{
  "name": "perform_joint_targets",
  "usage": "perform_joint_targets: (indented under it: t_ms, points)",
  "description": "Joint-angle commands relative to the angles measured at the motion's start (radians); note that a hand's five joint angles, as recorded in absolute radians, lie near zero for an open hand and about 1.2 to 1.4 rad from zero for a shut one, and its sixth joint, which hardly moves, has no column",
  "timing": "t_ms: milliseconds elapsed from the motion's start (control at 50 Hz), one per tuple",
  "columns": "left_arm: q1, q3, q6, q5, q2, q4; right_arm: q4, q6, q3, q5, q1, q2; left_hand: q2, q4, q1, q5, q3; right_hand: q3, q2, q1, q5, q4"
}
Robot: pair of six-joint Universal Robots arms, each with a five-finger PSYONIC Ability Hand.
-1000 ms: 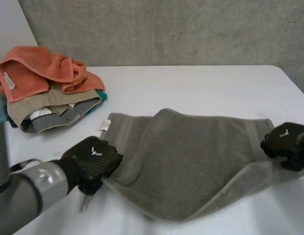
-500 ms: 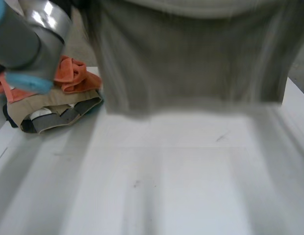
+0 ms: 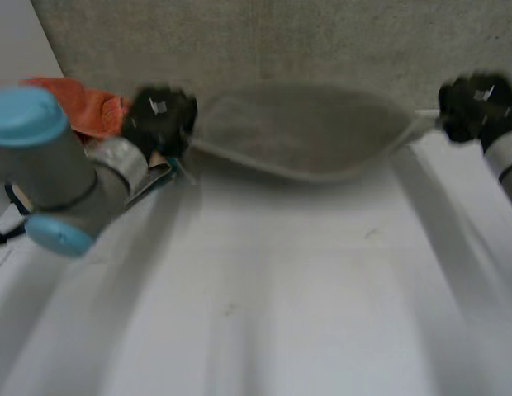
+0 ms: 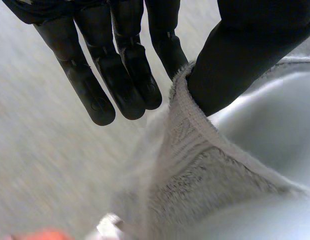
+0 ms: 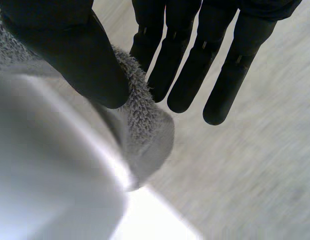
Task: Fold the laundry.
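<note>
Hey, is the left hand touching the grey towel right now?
Touching. The left wrist view shows the left hand pinching the edge of the grey towel between its thumb and fingers.

The head camera looks down from behind and between the arms, over the white table point(image 3: 305, 289) toward the grey concrete wall point(image 3: 322, 33) at twelve o'clock. The wrist cameras look closely along the black left hand point(image 4: 110, 65) and black right hand point(image 5: 195, 60). All views share the grey terry towel point(image 3: 305, 136), stretched from nine to three o'clock.
</note>
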Motion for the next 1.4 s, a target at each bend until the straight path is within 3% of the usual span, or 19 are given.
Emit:
perform_joint_targets:
  t_ms: [20,160,180,220,300,320,540,780,880,900,1040,1120,1240,1360,1400]
  points:
    - [-0.019,-0.189,0.117,0.004,-0.052,-0.028,0.138,-0.175,0.126,-0.065,-0.068,0.064,0.196,0.193,0.233,0.229,0.202,0.206,0.217,0.282,0.235,0.196]
    - [0.009,-0.208,0.141,0.001,-0.115,0.038,0.129,-0.179,0.158,-0.085,-0.110,0.061,0.196,0.193,0.233,0.229,0.202,0.206,0.217,0.282,0.235,0.196]
    - [0.015,-0.208,0.138,0.005,-0.125,0.040,0.126,-0.170,0.157,-0.085,-0.119,0.058,-0.048,-0.050,-0.011,-0.015,-0.041,0.206,0.217,0.282,0.235,0.196]
    - [0.022,-0.208,0.137,0.002,-0.130,0.038,0.123,-0.159,0.158,-0.088,-0.128,0.052,-0.147,-0.149,-0.110,-0.114,-0.140,0.206,0.217,0.282,0.235,0.196]
    - [0.029,-0.217,0.128,-0.002,-0.127,0.030,0.122,-0.145,0.152,-0.086,-0.144,0.046,-0.642,-0.645,-0.605,-0.609,-0.636,0.206,0.217,0.282,0.235,0.196]
    - [0.029,-0.221,0.123,-0.005,-0.121,0.027,0.120,-0.144,0.152,-0.085,-0.148,0.045,-0.649,-0.652,-0.612,-0.616,-0.643,0.206,0.217,0.282,0.235,0.196]
    - [0.048,-0.261,0.111,-0.097,-0.095,0.065,0.119,-0.139,0.161,-0.088,-0.148,0.045,-0.620,-0.622,-0.583,-0.587,-0.614,0.206,0.217,0.282,0.235,0.196]
    - [0.056,-0.231,0.109,-0.087,-0.148,0.049,0.119,-0.139,0.158,-0.088,-0.151,0.046,-0.494,-0.496,-0.457,-0.460,-0.487,0.206,0.217,0.282,0.235,0.196]
    - [0.064,-0.227,0.124,-0.084,-0.142,0.040,0.122,-0.139,0.158,-0.088,-0.151,0.045,-0.078,-0.080,-0.040,-0.044,-0.071,0.206,0.217,0.282,0.235,0.196]
    - [0.067,-0.232,0.129,-0.081,-0.132,0.040,0.123,-0.142,0.158,-0.088,-0.150,0.043,0.182,0.179,0.219,0.215,0.188,0.206,0.217,0.282,0.235,0.196]
    - [0.064,-0.279,0.124,-0.061,-0.057,0.004,0.188,-0.154,0.158,-0.088,-0.142,0.022,0.196,0.193,0.233,0.229,0.202,0.206,0.217,0.282,0.235,0.196]
    - [0.067,-0.345,0.135,-0.006,0.038,-0.086,0.310,-0.225,0.158,-0.106,-0.156,-0.020,0.196,0.193,0.233,0.229,0.202,0.206,0.217,0.282,0.235,0.196]
    - [0.082,-0.474,0.235,0.090,0.230,-0.353,0.681,-0.549,0.175,-0.131,-0.229,-0.116,0.196,0.193,0.233,0.229,0.202,0.206,0.217,0.282,0.235,0.196]
    - [0.058,-0.546,0.426,0.051,0.348,-0.661,1.060,-0.946,0.239,-0.096,-0.327,-0.182,0.196,0.193,0.233,0.229,0.202,0.206,0.217,0.282,0.235,0.196]
    - [0.047,-0.536,0.454,0.031,0.352,-0.684,1.059,-0.975,0.244,-0.102,-0.328,-0.184,0.196,0.193,0.233,0.229,0.202,0.206,0.217,0.282,0.235,0.196]
